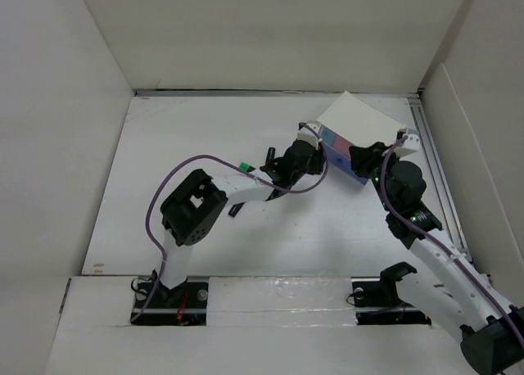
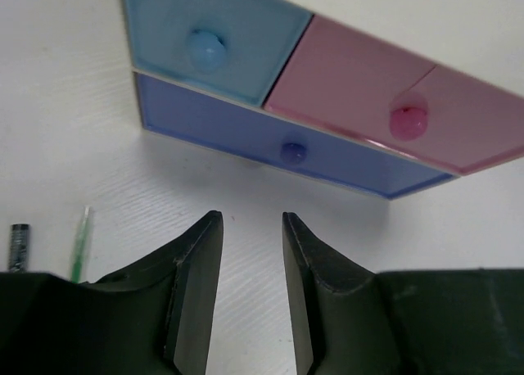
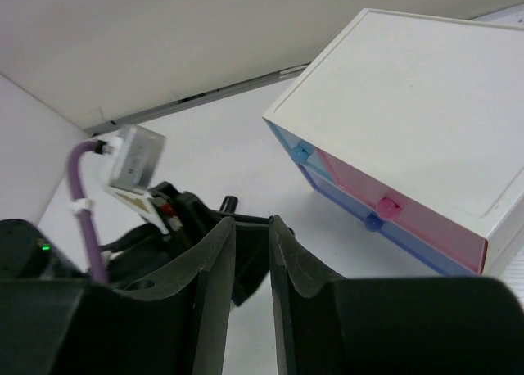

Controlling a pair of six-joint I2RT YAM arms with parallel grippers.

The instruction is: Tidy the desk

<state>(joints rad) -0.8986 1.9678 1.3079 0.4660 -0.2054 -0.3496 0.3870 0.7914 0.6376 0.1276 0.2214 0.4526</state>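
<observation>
The desk (image 1: 188, 146) is a wide matte white tabletop. A small white box (image 1: 360, 121) with shut blue and pink drawers stands at the back right; its drawer fronts fill the top of the left wrist view (image 2: 286, 146), and it also shows in the right wrist view (image 3: 409, 105). My left gripper (image 1: 316, 156) (image 2: 251, 217) is open and empty, low over the desk just in front of the drawers. My right gripper (image 1: 363, 159) (image 3: 252, 221) is empty, its jaws a narrow gap apart, beside the box's front right corner and facing the left wrist.
A green pen (image 1: 243, 168) (image 2: 79, 244) and a small black item (image 2: 18, 246) lie on the desk left of the left gripper. White walls enclose the desk on three sides. A metal rail (image 1: 438, 178) runs along the right edge.
</observation>
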